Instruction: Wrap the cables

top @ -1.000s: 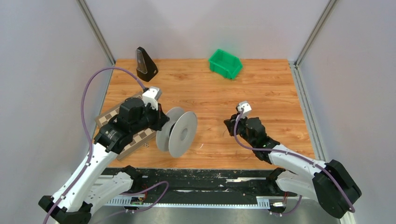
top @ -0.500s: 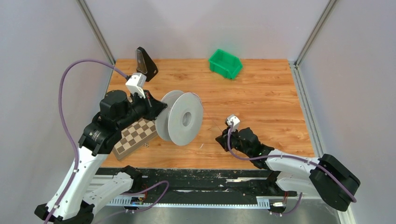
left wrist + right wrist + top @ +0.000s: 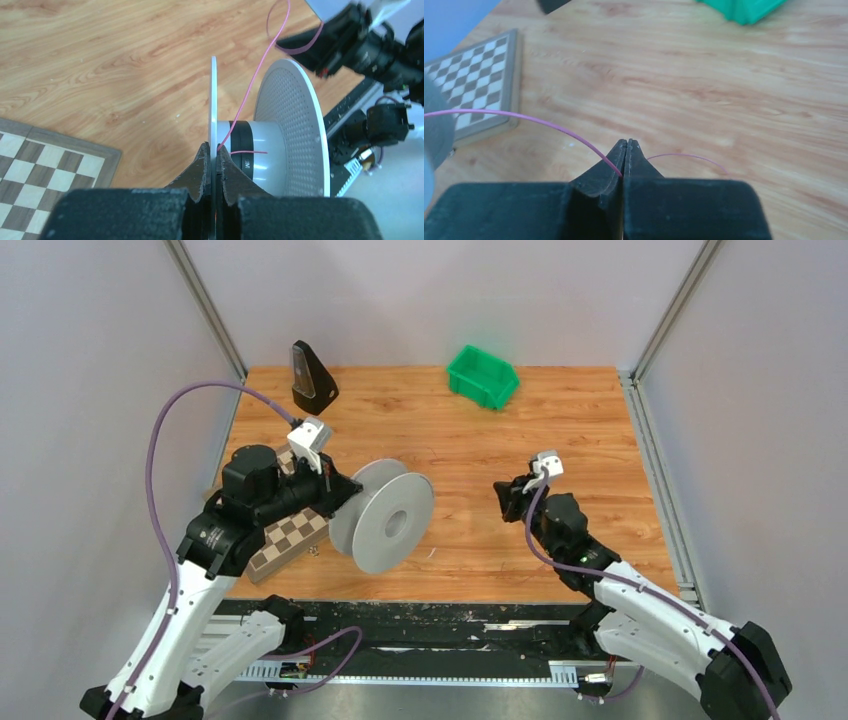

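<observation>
Presently, the left hand is pinching the rim of one disc of the grey reel, its fingers pressed onto both faces of that disc. This grip is holding the reel on edge with its axle roughly level, so the gap between the discs is facing the other arm and the hub is staying reachable. Whether the reel's lower rim is touching the surface cannot be told.

The right hand is pressing its fingers together on the cable, a thin pink strand. It is standing well apart from the reel, to the right. The strand is running from the hub, out between the discs, and across in a slack arc to this hand. A short loose tail is lying beyond the fingers. Judged from this arrangement, one hand is presenting the reel while the other is guiding the strand onto the hub.

Count:
- One reel, with two discs and one hub.
- One cable, with about one turn showing on the hub, so the wrapping is looking barely begun.
- Two hands, both gripping.
- One chessboard, lying just beside the reel.
- One green bin and one black wedge-shaped object, both standing at the far edge.
</observation>
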`<state>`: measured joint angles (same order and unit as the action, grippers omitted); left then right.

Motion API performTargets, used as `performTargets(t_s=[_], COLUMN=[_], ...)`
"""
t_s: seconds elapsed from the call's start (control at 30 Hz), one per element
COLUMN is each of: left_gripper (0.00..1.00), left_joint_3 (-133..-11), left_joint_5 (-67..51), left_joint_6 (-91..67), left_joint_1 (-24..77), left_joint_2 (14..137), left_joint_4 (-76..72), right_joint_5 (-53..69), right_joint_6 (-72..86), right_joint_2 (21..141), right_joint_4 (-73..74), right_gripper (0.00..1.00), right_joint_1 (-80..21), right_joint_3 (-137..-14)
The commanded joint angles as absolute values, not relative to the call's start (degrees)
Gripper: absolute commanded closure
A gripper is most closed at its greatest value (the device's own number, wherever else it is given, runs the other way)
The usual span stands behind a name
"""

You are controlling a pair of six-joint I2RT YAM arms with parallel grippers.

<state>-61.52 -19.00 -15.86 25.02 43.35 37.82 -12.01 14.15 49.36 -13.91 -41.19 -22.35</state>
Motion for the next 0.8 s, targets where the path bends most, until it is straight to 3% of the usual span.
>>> performTargets(t_s=[0.0, 0.33, 0.77], left_gripper=[1.0, 1.0, 1.0], left_joint_3=[-62.74, -65.92, -63.88], left_joint_5=[-25.4, -20.57, -28.74], left_joint_6=[-10.99, -19.51, -33.49], left_joint_1=[24.79, 22.56, 18.65], left_joint_2=[43.91, 45.78, 45.45], left_joint_4=[36.06, 35.15, 24.02], right_joint_5=[-14.14, -8.14, -3.93], right_joint_6=[11.87, 20.25, 21.27], right_joint_2=[48.97, 46.26, 48.05], right_joint_4=[-11.1, -10.86, -15.28], right_gripper=[1.0, 1.0, 1.0], right_joint_1=[-36.63, -35.94, -45.95], right_joint_3=[-23.63, -14.54, -12.03])
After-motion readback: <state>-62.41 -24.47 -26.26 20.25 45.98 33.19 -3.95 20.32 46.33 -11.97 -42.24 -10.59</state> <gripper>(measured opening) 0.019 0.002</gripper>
